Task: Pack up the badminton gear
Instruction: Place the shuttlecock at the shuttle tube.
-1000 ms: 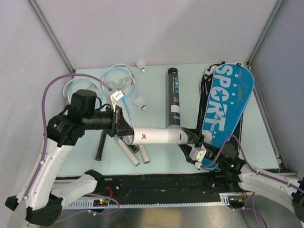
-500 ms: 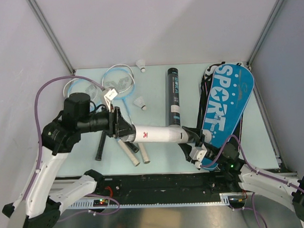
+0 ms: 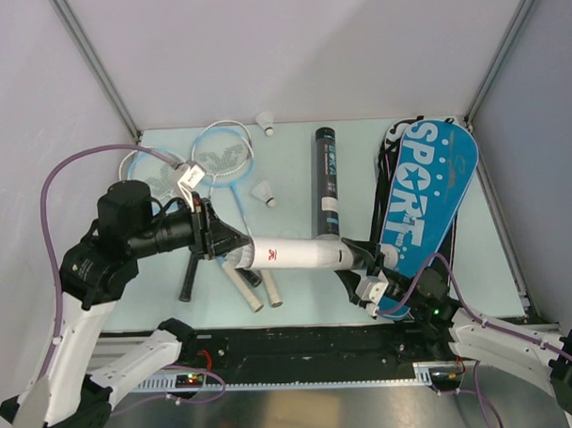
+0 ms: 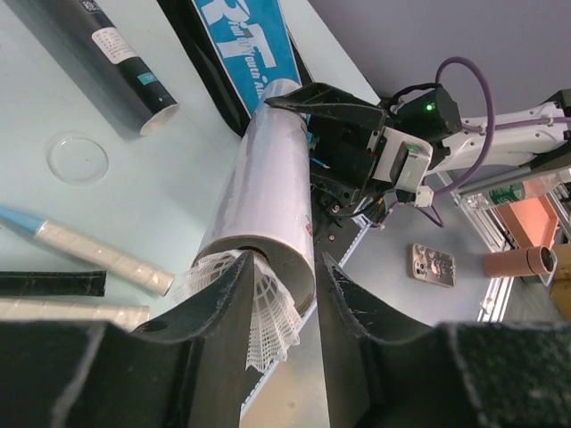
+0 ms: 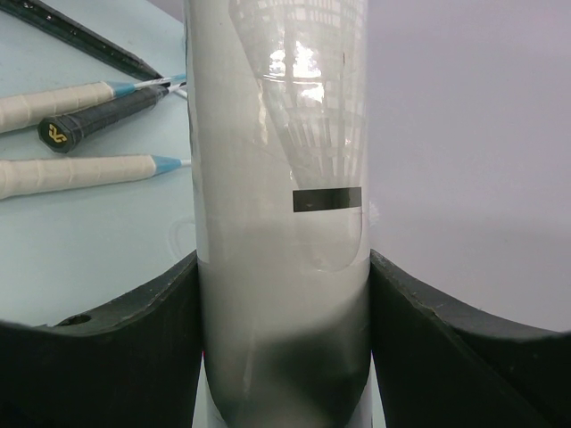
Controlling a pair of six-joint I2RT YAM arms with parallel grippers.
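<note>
Currently my right claw (image 3: pixel 359 259) clamps the white translucent plastic tube (image 3: pixel 292 255), held over the middle of the desk (image 3: pixel 289 172), mouth leftward. My left claw (image 3: pixel 233 246) gapes around its plastic shuttlecock (image 4: pixel 272 308).

**Top external view:** bright, even, diffuse light from above. Shadows on the table (image 3: pixel 294 185) are soft and short, lying close under each item. Focus is sharp across the frame. Wide-angle perspective makes the corner posts (image 3: pixel 98 66) lean outward.

**Left wrist view:** the left fingers (image 4: pixel 214 321) along the bottom edge are dark, underexposed and out of focus. The scene beyond them is well lit and sharp. The whole view is tilted.

**Right wrist view:** the white tube (image 5: pixel 278 178) shows bright glare spots on its upper half and falls into dark shadow at the bottom. The right fingers (image 5: pixel 98 339) are black and soft-edged
</note>
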